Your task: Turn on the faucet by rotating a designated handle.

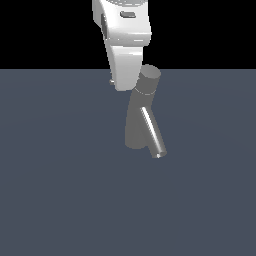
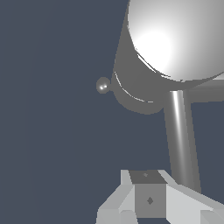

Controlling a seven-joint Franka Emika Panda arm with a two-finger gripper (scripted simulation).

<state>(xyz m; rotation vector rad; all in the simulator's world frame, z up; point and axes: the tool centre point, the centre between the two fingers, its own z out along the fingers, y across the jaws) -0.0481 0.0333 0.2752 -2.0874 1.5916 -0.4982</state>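
Observation:
The faucet [image 1: 136,122] is a grey tilted column with a round cap [image 1: 149,79] and a shiny angled spout [image 1: 153,134]. My gripper [image 1: 123,84] hangs just to the exterior view's left of the cap, overlapping its edge. In the wrist view the cap [image 2: 175,39] fills the upper right of the frame close up and the shiny spout [image 2: 179,135] runs past my gripper [image 2: 148,203]. The handle [image 2: 206,90], a duller thin rod, sticks out sideways from under the cap, apart from the fingers. The fingers show no gap and hold nothing. The handle is hidden behind my hand in the exterior view.
A small round knob [image 2: 103,85] sticks out of the column's side below the cap. A tiny grey nub [image 1: 111,80] shows beside my hand. The faucet stands on a plain dark blue-grey floor [image 1: 60,190].

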